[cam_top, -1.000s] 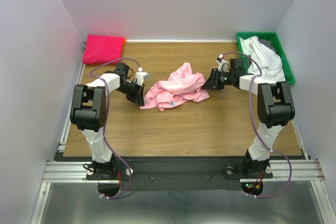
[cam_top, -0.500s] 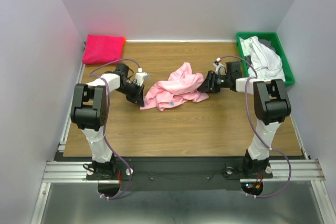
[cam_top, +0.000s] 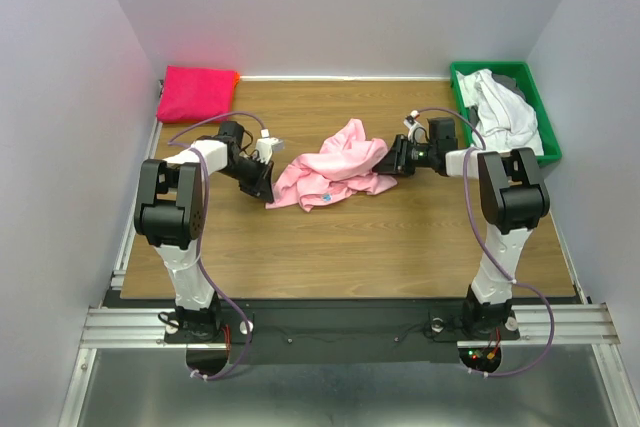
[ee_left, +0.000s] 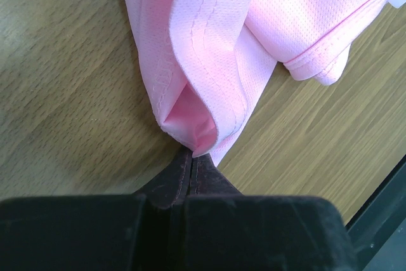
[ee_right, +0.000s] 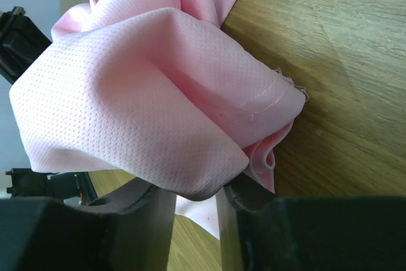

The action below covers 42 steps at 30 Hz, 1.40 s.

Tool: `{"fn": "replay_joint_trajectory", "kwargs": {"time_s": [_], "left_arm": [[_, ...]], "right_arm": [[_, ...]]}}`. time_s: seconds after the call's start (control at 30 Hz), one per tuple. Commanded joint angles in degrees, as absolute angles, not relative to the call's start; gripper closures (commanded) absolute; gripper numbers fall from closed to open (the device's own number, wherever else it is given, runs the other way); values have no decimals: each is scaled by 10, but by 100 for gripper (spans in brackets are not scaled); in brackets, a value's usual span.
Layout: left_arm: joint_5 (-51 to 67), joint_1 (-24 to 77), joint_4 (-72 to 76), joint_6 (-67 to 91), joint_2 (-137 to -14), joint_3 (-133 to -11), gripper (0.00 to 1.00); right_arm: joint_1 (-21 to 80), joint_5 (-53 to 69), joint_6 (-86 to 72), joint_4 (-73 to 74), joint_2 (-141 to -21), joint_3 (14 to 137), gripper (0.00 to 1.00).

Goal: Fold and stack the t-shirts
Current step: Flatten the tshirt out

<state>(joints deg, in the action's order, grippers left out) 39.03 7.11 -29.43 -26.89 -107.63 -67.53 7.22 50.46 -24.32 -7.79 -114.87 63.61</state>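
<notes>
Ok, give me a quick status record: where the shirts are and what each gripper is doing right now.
pink t-shirt: crumpled and unfolded, middle of the table
left gripper: shut at the shirt's left hem, apparently pinching it
right gripper: open, fingers astride a fold at the shirt's right edge
red shirt: folded flat, far left corner
green bin: far right corner, holds white garments
folding of pink t-shirt: not yet begun
</notes>
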Motion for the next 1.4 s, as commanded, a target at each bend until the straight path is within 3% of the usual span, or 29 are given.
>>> {"fn": "replay_joint_trajectory", "kwargs": {"time_s": [0.0, 0.2, 0.37, 0.6, 1.0, 1.17, 1.37], "left_arm": [[406, 61, -302, -267, -1071, -697, 100], [400, 39, -314, -272, -1049, -710, 100], [371, 19, -334, -279, -1017, -752, 100], [305, 7, -341, -292, -938, -810, 100], [195, -20, -240, -268, -697, -813, 100], [170, -20, -201, -255, -643, -827, 100], [175, -20, -196, -265, -670, -824, 100]], "right_arm": [[76, 520, -244, -108, -1098, 621, 71], [64, 489, -182, -22, -1040, 641, 99], [39, 433, -74, 105, -998, 692, 99], [35, 218, 108, 287, -926, 778, 99], [26, 12, 275, 359, -846, 892, 99], [26, 4, 303, 362, -846, 962, 100], [26, 21, 300, 371, -877, 977, 100]]}}
